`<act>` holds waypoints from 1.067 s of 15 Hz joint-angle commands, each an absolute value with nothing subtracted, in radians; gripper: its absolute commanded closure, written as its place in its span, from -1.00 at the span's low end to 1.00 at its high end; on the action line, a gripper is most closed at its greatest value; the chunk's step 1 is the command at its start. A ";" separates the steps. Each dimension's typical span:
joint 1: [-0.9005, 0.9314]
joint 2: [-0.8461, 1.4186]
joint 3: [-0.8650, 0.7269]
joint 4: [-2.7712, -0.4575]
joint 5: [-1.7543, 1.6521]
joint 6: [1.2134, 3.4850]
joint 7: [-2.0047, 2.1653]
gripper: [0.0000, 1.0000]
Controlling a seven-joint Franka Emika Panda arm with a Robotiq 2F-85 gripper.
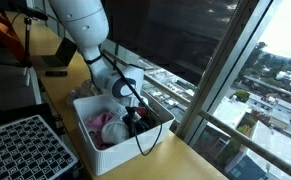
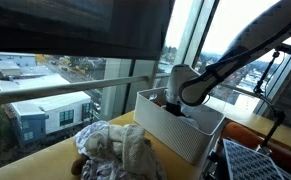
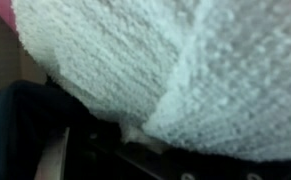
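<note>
Exterior views both placed the gripper (image 1: 135, 118) inside a white bin (image 1: 85, 138) that stood on the desk close to its window edge. In an exterior view, going left to right, a black grid tray (image 1: 20, 150) lay near the desk's front edge. The bin sat in the middle with pink and white cloths (image 1: 103, 126) bunched in it, and the window ran along the right. In an exterior view, a loose pile of cloths (image 2: 115, 150) lay on the desk left of the bin. The fingers stood apart, open, with nothing seen pinched between them.

Several things looked likely to go wrong. The cloths lay tangled, so closing there could gather two pieces at once, or only a thin fold that would slip free. A black cable (image 1: 142, 140) looped over the bin's front wall just beside the gripper, and it could snag on the rim or get caught in the cloth. The bin looked light, so a sideways push from the arm could slide it towards the window edge.

In the wrist view a dark patch filled the lower left, and a white towel (image 3: 185, 60), lying in the bin, covered the rest, hard up against the camera. It looked thick and nubbly, with a fold line right of the middle; whether the fingers touched it could not be told
</note>
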State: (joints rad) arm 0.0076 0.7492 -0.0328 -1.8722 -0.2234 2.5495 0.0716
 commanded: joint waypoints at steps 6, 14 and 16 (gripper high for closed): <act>-0.015 0.625 -0.011 -1.918 -0.111 2.483 0.028 0.26; -0.038 0.312 -0.021 -2.080 -0.007 2.409 0.029 0.87; -0.034 0.217 -0.024 -2.092 -0.011 2.372 0.034 0.87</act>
